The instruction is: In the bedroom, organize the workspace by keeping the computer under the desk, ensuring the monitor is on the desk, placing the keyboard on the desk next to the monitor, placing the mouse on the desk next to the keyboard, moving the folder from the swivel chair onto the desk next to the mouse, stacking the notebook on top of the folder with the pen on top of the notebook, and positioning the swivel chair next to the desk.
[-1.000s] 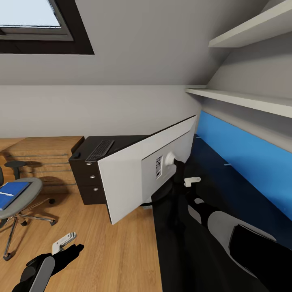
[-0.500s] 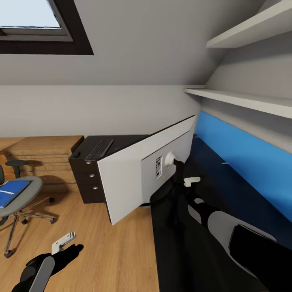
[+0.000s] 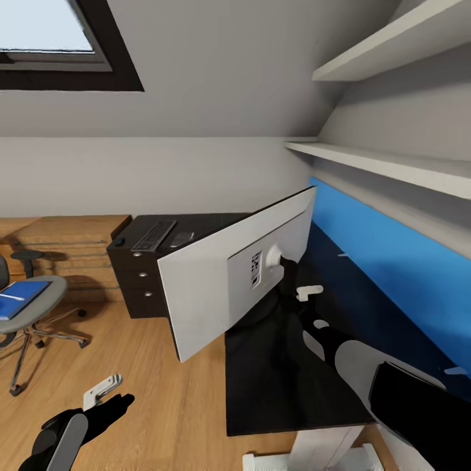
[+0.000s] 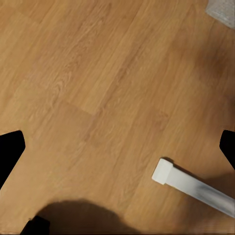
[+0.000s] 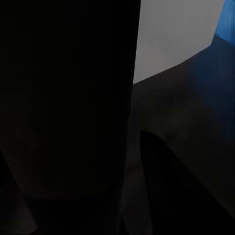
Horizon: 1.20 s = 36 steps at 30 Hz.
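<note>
Right gripper sits at the stand behind the monitor — grip state can't be told; monitor's long axis crosses the desk edge diagonally. Left gripper — spread open, far off.

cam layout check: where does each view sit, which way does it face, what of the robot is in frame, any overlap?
Head: high on the robot, facing forward and down at the monitor over the desk; both arms show.
Left wrist: on the left arm, facing down at the floor; black fingertips at the frame edges.
Right wrist: on the right arm, close against the monitor's dark stand.
Shared: head and right wrist both catch the blue panel.
</note>
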### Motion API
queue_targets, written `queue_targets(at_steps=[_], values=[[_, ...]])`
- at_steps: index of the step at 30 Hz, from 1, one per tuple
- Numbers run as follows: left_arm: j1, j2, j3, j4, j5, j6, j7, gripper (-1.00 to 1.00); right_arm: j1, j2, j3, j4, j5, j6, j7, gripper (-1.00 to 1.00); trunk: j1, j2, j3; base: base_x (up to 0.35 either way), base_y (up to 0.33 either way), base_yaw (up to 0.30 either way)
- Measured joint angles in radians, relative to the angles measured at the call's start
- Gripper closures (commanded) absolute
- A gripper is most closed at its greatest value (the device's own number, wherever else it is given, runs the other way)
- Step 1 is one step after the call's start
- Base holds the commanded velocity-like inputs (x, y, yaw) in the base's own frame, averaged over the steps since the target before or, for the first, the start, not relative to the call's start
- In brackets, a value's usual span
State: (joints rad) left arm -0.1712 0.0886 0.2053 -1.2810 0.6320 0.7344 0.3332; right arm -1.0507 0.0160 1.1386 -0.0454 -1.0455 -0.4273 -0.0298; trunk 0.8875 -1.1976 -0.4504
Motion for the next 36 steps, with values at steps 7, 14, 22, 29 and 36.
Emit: queue_targets(at_steps=[7,14,22,29,36], values=[[0.000,0.000,0.000,0.000,0.000,0.000,-0.001,-1.00,0.000,0.000,-0.005,-0.003,0.005,0.002,0.001,1.00,0.000,0.000,0.000,-0.056,-0.258,0.000],[0.000,0.000,0.001,0.000,-0.001,0.000,0.000,-1.00,0.000,0.000,-0.008,0.000,0.007,0.000,0.001,1.00,-0.001,0.000,0.000,0.034,-0.295,0.000],[0.000,0.000,0.001,0.000,-0.001,0.000,0.000,-1.00,0.000,0.000,-0.008,-0.001,0.006,0.001,0.001,1.00,0.000,0.000,0.000,0.009,-0.087,0.000],[0.000,0.001,0.002,0.000,-0.001,0.000,-0.001,-1.00,0.000,0.000,-0.009,-0.002,0.008,0.001,0.000,1.00,0.000,0.000,0.000,0.000,-0.004,0.000],[0.000,0.001,0.002,0.000,0.000,0.000,-0.001,-1.00,0.000,0.000,-0.008,-0.001,0.007,0.000,0.001,1.00,0.000,0.000,0.000,0.000,0.000,0.000]])
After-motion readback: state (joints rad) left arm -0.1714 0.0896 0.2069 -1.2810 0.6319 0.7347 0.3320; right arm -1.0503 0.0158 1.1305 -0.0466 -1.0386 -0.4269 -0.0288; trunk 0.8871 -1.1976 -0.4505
